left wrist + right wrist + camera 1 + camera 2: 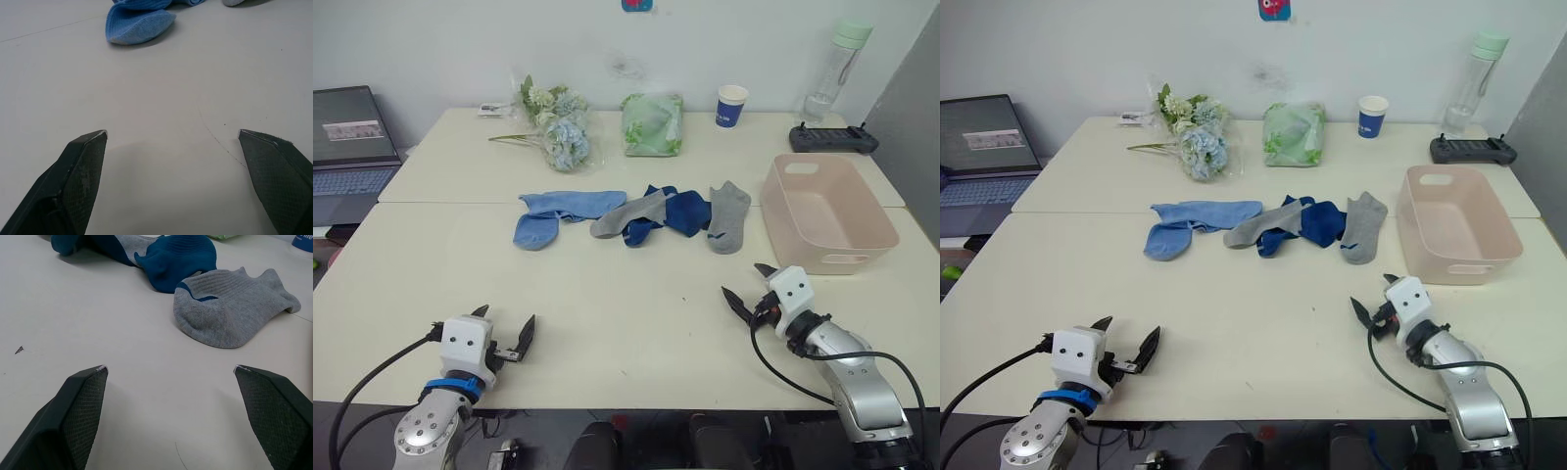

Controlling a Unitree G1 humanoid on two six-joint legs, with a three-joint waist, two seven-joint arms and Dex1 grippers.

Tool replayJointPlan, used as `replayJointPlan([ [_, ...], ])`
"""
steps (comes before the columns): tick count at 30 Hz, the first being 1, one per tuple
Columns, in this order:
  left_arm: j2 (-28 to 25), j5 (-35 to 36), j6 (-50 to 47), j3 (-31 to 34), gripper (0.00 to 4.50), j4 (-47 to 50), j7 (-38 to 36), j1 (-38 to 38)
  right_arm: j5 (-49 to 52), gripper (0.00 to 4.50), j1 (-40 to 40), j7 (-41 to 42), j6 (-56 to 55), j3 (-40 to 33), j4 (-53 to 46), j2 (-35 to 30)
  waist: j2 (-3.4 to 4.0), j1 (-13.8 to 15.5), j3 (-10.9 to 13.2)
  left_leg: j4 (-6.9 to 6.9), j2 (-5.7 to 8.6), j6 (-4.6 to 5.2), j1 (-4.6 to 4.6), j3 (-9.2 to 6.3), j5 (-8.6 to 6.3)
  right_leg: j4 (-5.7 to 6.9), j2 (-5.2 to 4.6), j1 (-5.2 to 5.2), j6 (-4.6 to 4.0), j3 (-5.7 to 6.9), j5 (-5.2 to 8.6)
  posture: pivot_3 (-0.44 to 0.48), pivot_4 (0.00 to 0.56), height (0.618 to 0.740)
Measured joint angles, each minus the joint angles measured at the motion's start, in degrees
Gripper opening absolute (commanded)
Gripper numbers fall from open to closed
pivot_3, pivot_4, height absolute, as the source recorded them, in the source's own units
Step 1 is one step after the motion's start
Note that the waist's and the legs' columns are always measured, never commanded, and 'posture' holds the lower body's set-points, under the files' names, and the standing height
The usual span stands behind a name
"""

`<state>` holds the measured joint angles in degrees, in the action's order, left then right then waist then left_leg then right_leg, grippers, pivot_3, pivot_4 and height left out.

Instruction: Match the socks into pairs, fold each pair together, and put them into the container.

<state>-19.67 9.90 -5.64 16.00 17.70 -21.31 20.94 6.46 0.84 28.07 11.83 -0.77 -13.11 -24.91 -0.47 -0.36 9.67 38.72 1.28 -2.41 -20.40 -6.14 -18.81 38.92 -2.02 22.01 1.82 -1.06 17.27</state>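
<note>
Several socks lie in a row across the middle of the table: light blue socks (555, 213) at the left, a grey sock (626, 214) overlapping dark navy socks (677, 211), and another grey sock (728, 215) at the right. The pale pink container (827, 209) stands empty at the right of the row. My left gripper (502, 329) rests open near the front left edge, holding nothing. On the front right my right gripper (748, 282) is open too and points at the grey sock (230, 308).
At the back stand a bunch of flowers (558, 127), a green bag (653, 124), a blue paper cup (731, 106), a water bottle (832, 69) and a black controller (833, 138). A laptop (352, 147) sits at the far left.
</note>
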Motion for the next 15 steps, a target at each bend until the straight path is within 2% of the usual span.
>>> replayJointPlan([
  [15,0.0,1.6,-0.5,0.0,4.46,0.0,-1.1,-0.4,-0.7,4.44,0.7,0.0,-1.1,0.0,0.8,0.3,0.0,0.0,0.0,0.01,0.0,-0.01,0.0,0.0,0.01,0.0,0.0,0.0,0.0,0.01,0.0,0.0,0.15,0.74],
])
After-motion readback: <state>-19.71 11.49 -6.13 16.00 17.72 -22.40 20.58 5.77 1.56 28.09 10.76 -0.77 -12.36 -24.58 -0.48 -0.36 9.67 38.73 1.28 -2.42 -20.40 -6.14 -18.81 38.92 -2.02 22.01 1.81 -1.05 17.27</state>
